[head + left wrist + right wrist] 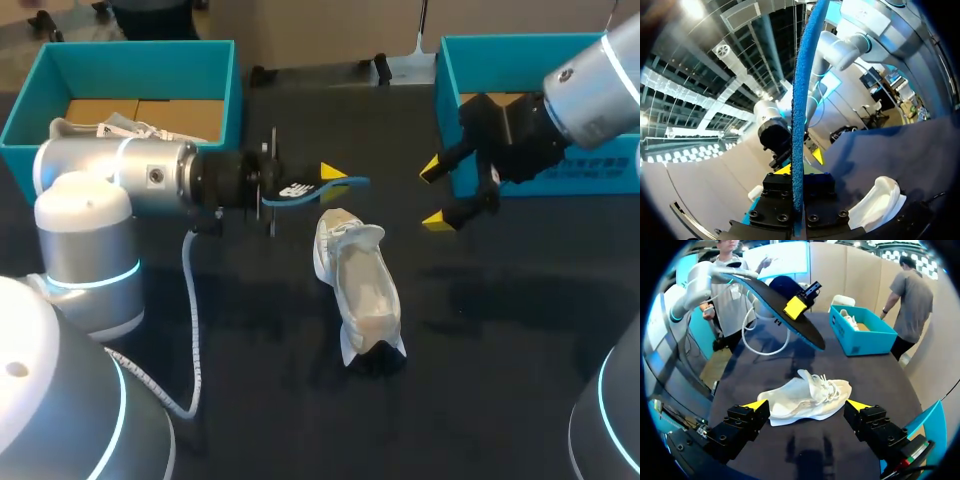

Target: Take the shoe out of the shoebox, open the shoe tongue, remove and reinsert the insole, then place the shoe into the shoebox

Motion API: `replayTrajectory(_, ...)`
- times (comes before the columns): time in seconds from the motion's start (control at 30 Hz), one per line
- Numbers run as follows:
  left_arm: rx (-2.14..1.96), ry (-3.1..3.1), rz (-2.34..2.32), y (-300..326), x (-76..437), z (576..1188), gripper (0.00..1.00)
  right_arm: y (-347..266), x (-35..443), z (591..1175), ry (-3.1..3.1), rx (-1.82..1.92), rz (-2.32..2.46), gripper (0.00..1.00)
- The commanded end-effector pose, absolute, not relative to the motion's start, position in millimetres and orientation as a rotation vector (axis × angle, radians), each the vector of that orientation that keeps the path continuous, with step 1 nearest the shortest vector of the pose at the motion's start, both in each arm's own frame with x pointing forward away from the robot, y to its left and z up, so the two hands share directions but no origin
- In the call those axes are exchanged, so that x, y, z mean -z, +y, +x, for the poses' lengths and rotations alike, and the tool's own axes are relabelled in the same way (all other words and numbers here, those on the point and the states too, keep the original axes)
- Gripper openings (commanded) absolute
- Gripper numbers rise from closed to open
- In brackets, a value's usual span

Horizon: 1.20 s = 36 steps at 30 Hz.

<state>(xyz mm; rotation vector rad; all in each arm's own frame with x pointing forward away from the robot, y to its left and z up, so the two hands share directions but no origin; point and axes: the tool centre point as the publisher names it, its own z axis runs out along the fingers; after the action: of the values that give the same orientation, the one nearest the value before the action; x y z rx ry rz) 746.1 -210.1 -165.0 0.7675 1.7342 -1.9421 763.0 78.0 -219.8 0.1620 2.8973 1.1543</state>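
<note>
Head view, left grip: the left gripper point(330, 180) is clamped on the insole point(298, 189) and holds it up off the table point(500, 330).
Head view, insole axis: it runs straight out along the fingers, tip aimed across at the right gripper point(434, 194).
Head view, shoe: the shoe point(360, 290) lies on the table below and just ahead of the left gripper. Its laced end is nearest the insole's tip, and its long axis runs crosswise to the insole's.
Head view, right grip: fingers spread, nothing between them. The gripper hangs in front of the teal shoebox point(450, 80), with the shoe lower and off to one side, apart from it.
Head view, nearer arm: the left, by my reckoning; its load hangs almost over the laced end.
Left wrist view, grip: the insole shows edge-on, pinched between both fingers and rising straight ahead of them.
Left wrist view, shoe: a white part of it shows beside and under the gripper, out of line with the insole.
Right wrist view, shoe: it is just ahead of the open fingers, its long axis parallel to the line from one tip to the other.
Right wrist view, insole: it is beyond the shoe and above it, in the left gripper's pinch.
Next move, judged: reinserting calls for the insole to swing round until its length matches the shoe's, then go down into the opening. The right gripper looks well placed to steady the shoe.
</note>
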Motion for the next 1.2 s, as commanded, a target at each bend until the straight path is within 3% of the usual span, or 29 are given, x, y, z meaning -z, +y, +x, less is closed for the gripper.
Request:
replayTrajectory(0.03, 1.957, 1.756, 0.731, -207.4, 163.4, 730.2, 0.00, 82.0, 217.8, 759.4, 2.861, -1.156, 0.072, 1.00)
replayTrajectory(0.27, 2.000, 1.783, 0.704, -209.7, 162.6, 715.9, 0.00, 83.4, 216.2, 753.0, 2.796, -0.962, -0.251, 1.00)
replayTrajectory(0.83, 2.007, 1.793, 0.697, -211.7, 164.2, 708.6, 0.00, 83.4, 216.2, 753.0, 2.796, -0.962, -0.251, 1.00)
replayTrajectory(1.2, 2.059, 1.800, 0.592, -209.6, 168.6, 672.5, 0.00, 65.8, 255.0, 744.0, 2.759, -0.799, -0.269, 1.00)
